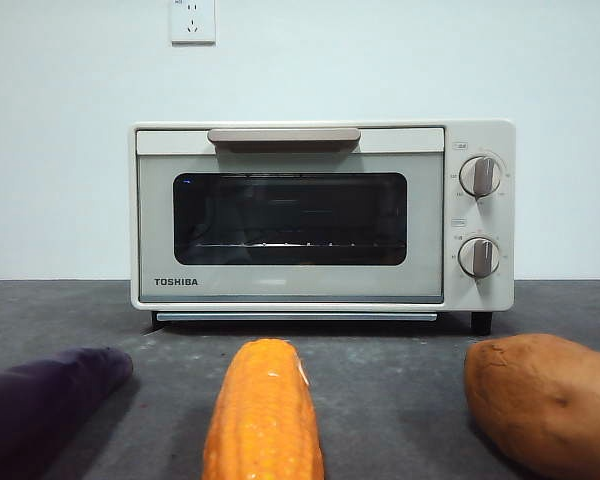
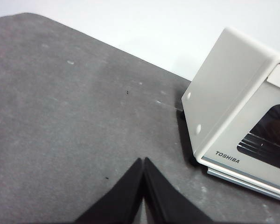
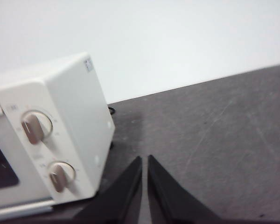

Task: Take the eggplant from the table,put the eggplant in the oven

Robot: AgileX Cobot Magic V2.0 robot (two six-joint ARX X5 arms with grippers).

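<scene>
Orange-yellow ribbed corn cob [image 1: 264, 412] sits closest to front cam, centre foreground, lying end-on on the flat dark grey matte table [image 1: 380, 370]. Glossy dark purple eggplant [image 1: 42, 402] lies at the lower left of front view, rounded end pointing toward the middle, resting on table, apart from corn; rest of it is cut off by frame edge. Brown lumpy sweet potato [image 1: 545, 400] is at lower right, also on table, apart from corn.

Behind all 3 stands the cream-white Toshiba toaster oven [image 1: 320, 215] w/ dark glass door shut, beige bar handle [image 1: 283, 137] along the top, 2 round knobs [image 1: 479, 176] stacked on its right side, wire rack visible thru glass. White wall socket [image 1: 192, 20] is above oven on wall.

Left gripper [image 2: 143, 163]: black jaws pressed together, nothing in them, hovering over bare table near oven's left side. Right gripper [image 3: 144, 161]: jaws nearly closed w/ a thin slit between tips, holding nothing, over table beside oven's knob end. Neither arm shows in front view.
</scene>
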